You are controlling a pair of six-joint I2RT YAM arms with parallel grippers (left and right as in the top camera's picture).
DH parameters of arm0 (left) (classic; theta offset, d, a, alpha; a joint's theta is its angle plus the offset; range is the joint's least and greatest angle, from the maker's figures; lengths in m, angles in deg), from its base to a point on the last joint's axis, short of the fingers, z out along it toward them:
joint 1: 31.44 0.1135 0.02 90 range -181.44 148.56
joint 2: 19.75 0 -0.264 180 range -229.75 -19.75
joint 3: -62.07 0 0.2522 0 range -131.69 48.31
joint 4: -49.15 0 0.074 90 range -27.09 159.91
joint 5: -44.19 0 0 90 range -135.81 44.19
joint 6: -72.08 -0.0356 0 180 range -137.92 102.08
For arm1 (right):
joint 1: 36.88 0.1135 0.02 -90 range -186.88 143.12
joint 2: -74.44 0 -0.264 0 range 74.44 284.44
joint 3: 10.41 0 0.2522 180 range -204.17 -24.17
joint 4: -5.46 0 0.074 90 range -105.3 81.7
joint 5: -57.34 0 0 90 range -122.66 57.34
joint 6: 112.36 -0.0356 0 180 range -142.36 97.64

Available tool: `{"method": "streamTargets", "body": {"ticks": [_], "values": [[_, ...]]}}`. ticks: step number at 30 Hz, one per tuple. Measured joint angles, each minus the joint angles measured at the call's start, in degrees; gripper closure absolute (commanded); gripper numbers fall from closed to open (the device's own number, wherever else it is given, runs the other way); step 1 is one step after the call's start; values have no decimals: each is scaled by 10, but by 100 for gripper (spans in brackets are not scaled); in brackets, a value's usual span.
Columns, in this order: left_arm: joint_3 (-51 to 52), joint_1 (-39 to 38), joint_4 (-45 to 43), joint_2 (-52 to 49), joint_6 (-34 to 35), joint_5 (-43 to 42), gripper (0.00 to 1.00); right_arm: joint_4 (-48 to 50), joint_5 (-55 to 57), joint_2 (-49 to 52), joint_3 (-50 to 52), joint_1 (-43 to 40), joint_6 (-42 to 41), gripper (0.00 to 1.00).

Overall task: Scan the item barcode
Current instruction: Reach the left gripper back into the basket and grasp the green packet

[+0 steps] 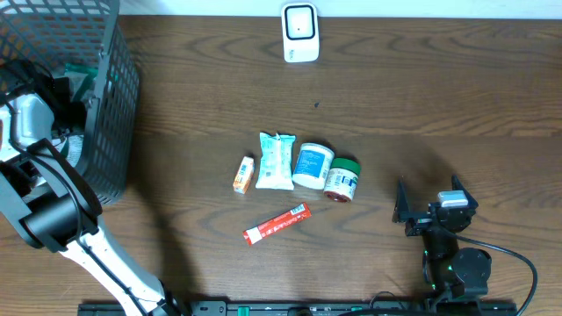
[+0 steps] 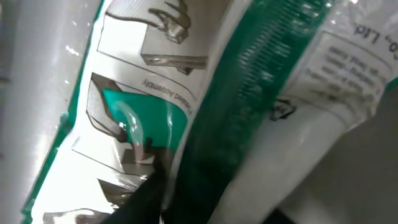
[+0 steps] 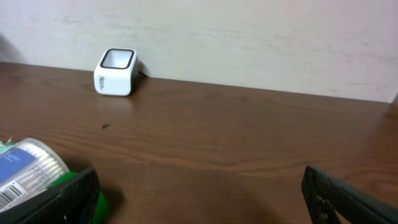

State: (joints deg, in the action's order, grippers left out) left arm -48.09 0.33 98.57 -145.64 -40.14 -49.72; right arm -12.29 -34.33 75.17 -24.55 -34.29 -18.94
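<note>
My left arm reaches into the dark mesh basket at the table's far left, so the overhead view mostly hides its gripper. The left wrist view is filled by a clear plastic package printed in green and white. One dark finger presses against it, and how the jaws stand is not visible. The white scanner stands at the table's back edge, also visible from the right wrist as the scanner. My right gripper rests open at the front right with nothing between its fingers.
A row of items lies mid-table: a small orange box, a white-green packet, a blue-labelled tub and a green-lidded jar. A red bar lies in front of them. The jar sits just left of my right gripper.
</note>
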Motion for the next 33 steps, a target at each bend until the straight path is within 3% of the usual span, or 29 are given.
{"method": "streamTargets", "body": {"ticks": [1, 14, 26, 33], "values": [[0, 0, -1, 0, -2, 2, 93, 0, 0, 0, 0, 0, 0, 1], [17, 0, 6, 26, 60, 19, 93, 0, 0, 0, 0, 0, 0, 1], [29, 0, 23, 203, 116, 84, 93, 0, 0, 0, 0, 0, 0, 1], [29, -2, 42, 214, 144, 87, 93, 0, 0, 0, 0, 0, 0, 1]]}}
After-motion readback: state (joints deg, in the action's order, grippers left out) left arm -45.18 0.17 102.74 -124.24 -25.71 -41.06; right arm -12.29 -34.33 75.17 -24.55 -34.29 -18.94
